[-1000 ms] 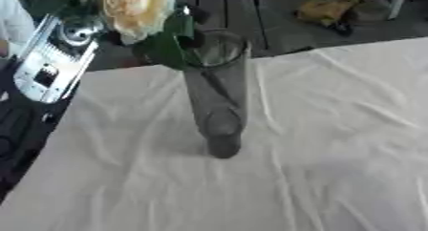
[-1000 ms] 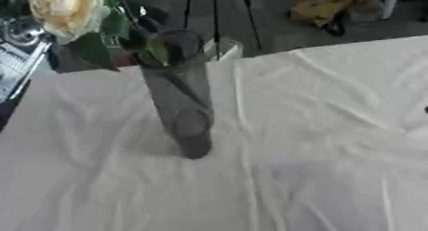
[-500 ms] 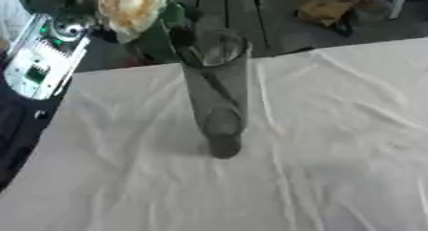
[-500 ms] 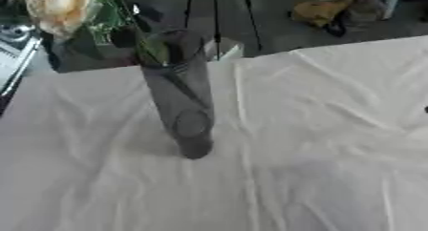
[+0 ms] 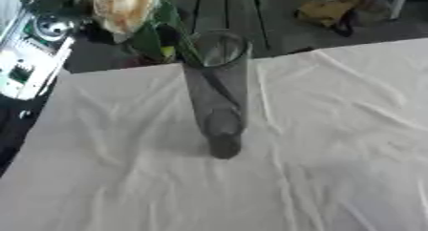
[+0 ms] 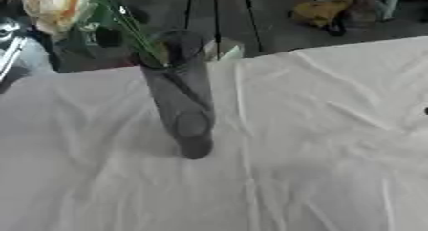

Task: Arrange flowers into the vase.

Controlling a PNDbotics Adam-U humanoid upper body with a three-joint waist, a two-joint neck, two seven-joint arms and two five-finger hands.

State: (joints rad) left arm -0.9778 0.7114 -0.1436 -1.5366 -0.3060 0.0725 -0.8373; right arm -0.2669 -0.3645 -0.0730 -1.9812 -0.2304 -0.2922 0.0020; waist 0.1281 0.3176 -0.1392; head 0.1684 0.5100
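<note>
Standing upright on the white-clothed surface (image 5: pixel 334 130): vase (image 5: pixel 216 91), one flower (image 5: pixel 125 8) already in, stem slanting down inside, bloom leaning up-left of the rim. Left arm (image 5: pixel 25 63) nearer, left of vase; only a little of the left hand and none of the right visible, so their state can't be told.

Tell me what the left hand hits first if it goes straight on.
Likely the flower's leaves, then the vase; depth is unclear, and little of the left hand shows.

Vase (image 5: pixel 219 96) on white-clothed table (image 5: pixel 334 168)
</note>
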